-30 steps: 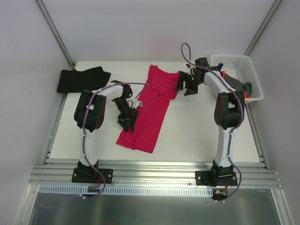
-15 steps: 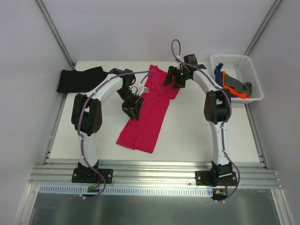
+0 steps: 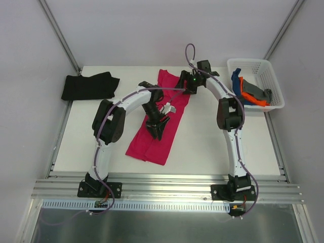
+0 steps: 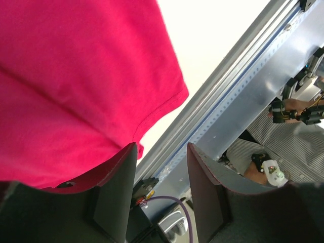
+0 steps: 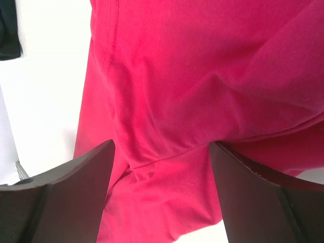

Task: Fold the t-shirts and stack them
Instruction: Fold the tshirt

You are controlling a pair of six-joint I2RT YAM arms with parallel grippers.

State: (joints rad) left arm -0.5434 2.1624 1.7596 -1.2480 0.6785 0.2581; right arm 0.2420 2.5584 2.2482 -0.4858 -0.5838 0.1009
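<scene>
Showing one crimson shirt [image 3: 152, 144], one basket [image 3: 248, 61].

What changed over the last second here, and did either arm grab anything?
The left gripper swung right from the left edge of the pink t-shirt to above its middle; the right gripper moved left to over its far right corner. Both are open, nothing gripped. The pink t-shirt's far end shifted slightly left; the black t-shirt and basket lie as before.
</scene>
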